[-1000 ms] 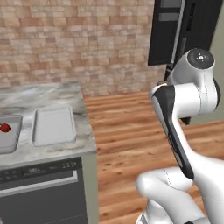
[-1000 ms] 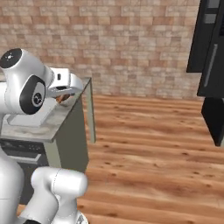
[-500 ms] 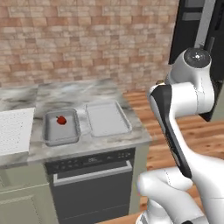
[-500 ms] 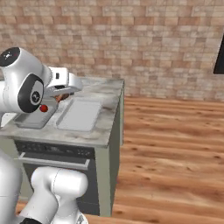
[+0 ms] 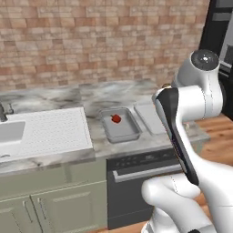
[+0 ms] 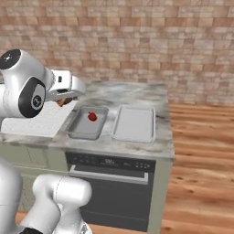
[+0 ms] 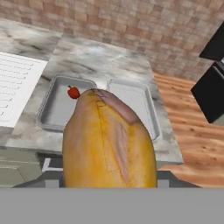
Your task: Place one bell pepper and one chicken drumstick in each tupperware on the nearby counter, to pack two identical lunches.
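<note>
End effector (image 6: 68, 98) clamped partway shut on golden drumstick (image 7: 109, 140), carried above tabletop (image 6: 137, 146). Ahead and below: deeper tupperware (image 7: 54, 109) with one red pepper (image 7: 73, 92) inside; wider tupperware (image 7: 131, 105) just right of it, nothing in it. Whole view shifted over the last second, base driven left along the tabletop, both containers now within reach. Likely next: drumstick into the pepper's container.

A plump golden-tan chicken drumstick (image 7: 109, 142) rises large from the bottom of the view, where the fingers sit hidden behind it; beyond it on the marbled tabletop (image 7: 98, 59) lie two grey tupperware side by side; the left one (image 7: 52, 111) holds a red bell pepper (image 7: 73, 92); the right one (image 7: 146, 109) is partly hidden by the drumstick.
</note>
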